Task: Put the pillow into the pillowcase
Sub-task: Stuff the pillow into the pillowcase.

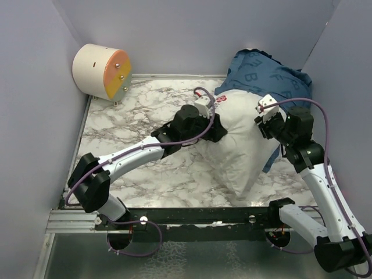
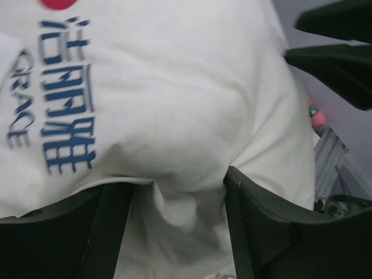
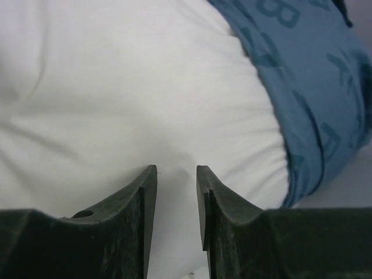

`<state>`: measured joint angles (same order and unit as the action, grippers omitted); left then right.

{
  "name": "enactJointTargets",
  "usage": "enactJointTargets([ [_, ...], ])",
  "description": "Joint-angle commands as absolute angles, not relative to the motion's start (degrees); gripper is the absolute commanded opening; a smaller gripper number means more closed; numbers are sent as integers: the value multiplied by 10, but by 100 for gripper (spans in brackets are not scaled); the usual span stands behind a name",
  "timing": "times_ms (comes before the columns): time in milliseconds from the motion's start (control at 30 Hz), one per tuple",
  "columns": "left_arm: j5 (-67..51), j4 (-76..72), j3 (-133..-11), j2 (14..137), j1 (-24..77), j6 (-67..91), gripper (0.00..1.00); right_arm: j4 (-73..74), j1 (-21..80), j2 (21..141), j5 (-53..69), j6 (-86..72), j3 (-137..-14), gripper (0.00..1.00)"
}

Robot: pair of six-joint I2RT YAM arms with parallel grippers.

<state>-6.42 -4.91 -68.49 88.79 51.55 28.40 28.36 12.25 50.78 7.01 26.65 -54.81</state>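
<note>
Pillow (image 1: 241, 145) lengthwise toward the pillowcase (image 1: 273, 75)

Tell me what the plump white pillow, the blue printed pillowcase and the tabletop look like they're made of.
The plump white pillow: soft matte woven cloth over stuffing, judging by the creases and dents. The blue printed pillowcase: thin matte fabric, probably cotton or a blend; it crumples and gathers around the pillow's end. The tabletop: white with grey marble veining and a slight sheen; whether stone or a printed laminate cannot be told.

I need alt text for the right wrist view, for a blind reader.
The right hand is open and empty in front of the plump white stuffed pillow, which fills most of the view. The blue letter-printed fabric pillowcase covers its upper right end.
</note>
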Motion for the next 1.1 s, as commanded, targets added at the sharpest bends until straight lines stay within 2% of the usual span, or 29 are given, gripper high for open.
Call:
enactJointTargets([
  [0,1,-67,-605,802,425,300,66,340,120,557,238,243,-546,30],
  [167,33,-57,-557,670,384,278,79,355,120,673,453,243,-561,26],
  [267,27,-41,-564,621,384,264,80,411,121,748,556,268,-619,28],
  [367,-3,-18,-581,594,383,274,80,457,121,777,596,288,-684,31],
  [467,-68,-33,-582,588,387,313,78,436,108,736,560,254,-707,34],
  [533,-96,-54,-579,600,407,336,76,410,60,692,557,225,-694,34],
  [667,-66,-77,-606,666,504,316,75,393,-40,646,527,218,-656,33],
  [767,-60,-73,-652,739,540,294,74,374,-88,631,466,225,-626,32],
  [900,-31,-57,-721,827,551,246,74,325,-99,617,336,234,-592,31],
  [1067,11,6,-844,946,551,183,74,310,-99,629,287,256,-585,31],
])
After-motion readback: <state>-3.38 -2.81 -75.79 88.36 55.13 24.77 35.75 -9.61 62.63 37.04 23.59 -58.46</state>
